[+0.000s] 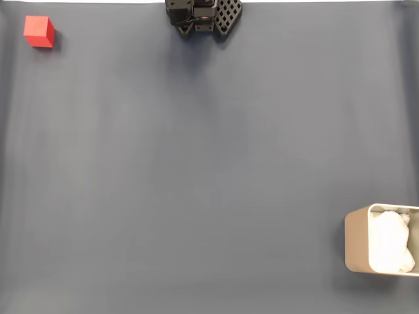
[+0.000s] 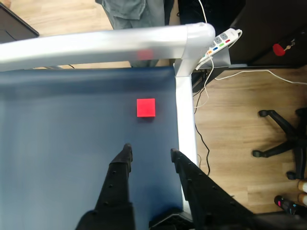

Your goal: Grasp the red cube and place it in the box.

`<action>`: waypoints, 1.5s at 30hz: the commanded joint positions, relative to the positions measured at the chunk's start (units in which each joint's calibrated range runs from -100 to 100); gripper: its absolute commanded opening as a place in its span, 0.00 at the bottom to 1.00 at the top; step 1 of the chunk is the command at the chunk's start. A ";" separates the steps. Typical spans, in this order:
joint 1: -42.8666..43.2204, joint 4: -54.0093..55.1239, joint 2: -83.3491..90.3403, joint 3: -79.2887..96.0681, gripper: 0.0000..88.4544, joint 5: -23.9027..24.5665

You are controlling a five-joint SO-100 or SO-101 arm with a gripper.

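Black gripper [image 2: 149, 151] hangs over the dark blue mat [image 2: 67, 143] with its 2 fingers apart and nothing between them. In the wrist view the red cube [image 2: 146, 108] sits flat on the mat just ahead of the fingertips, not touching them. In the fixed view the cube [image 1: 38, 31] is in the top left corner and the box [image 1: 357, 245] is far away at the bottom right.

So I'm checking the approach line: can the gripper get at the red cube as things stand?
Probably yes. In the wrist view the gripper is open and the red cube lies just ahead of its fingertips on bare mat.
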State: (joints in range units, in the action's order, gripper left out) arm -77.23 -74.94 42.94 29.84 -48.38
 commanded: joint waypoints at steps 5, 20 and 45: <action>1.23 4.78 -1.78 0.82 0.27 2.30; 2.58 13.55 -6.98 2.10 0.32 2.74; 1.94 28.06 -13.83 8.30 0.33 -0.44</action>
State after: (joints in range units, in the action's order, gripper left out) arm -74.78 -48.93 28.96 38.07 -48.42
